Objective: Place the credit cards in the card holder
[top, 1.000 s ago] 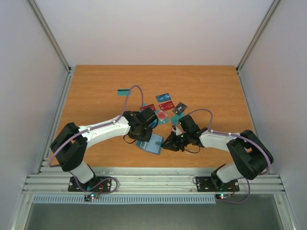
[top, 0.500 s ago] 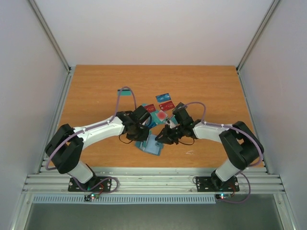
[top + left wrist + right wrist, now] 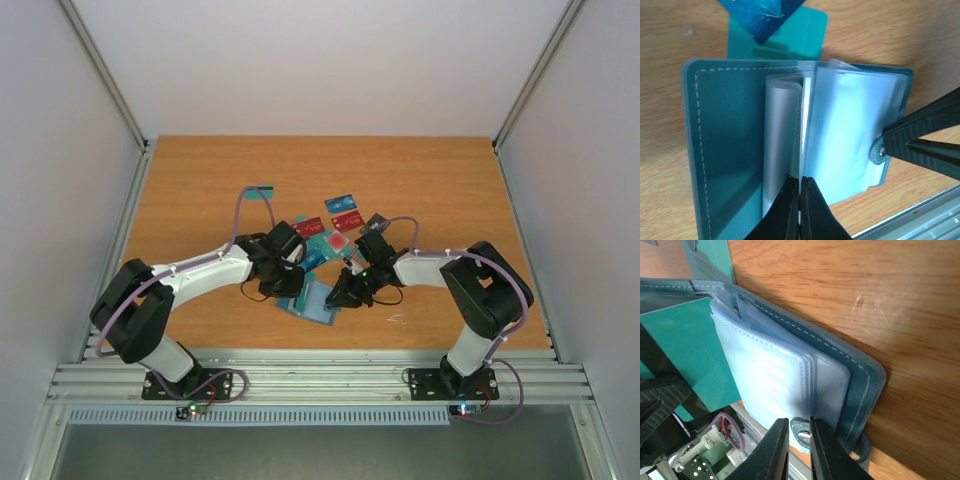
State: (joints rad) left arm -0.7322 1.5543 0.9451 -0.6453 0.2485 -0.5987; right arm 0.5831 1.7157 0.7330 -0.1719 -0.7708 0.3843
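The card holder (image 3: 318, 302) lies open near the table's front, with a teal cover (image 3: 725, 150) and clear sleeves (image 3: 770, 375). My left gripper (image 3: 287, 283) is shut on a teal card (image 3: 687, 352) that stands on edge among the sleeves; in the left wrist view it shows only as a thin edge (image 3: 800, 150) above my left gripper (image 3: 800, 186). My right gripper (image 3: 799, 426) is part open at the holder's snap tab (image 3: 803, 432) at its right edge; the tab also shows in the left wrist view (image 3: 879, 151). My right gripper in the top view (image 3: 342, 296) meets the holder's right side.
Loose cards lie behind the holder: a teal one (image 3: 260, 190), a blue one (image 3: 340, 203), red ones (image 3: 347, 220) (image 3: 310, 225) and a black one (image 3: 378, 222). A blue card (image 3: 762, 12) over a teal card (image 3: 790, 37) touches the holder's far edge. The table's metal front rail (image 3: 320, 375) is close.
The right arm has folded in toward the middle and its gripper stays at the holder's right edge. The left gripper has shifted slightly left and toward the front. The holder has barely moved.
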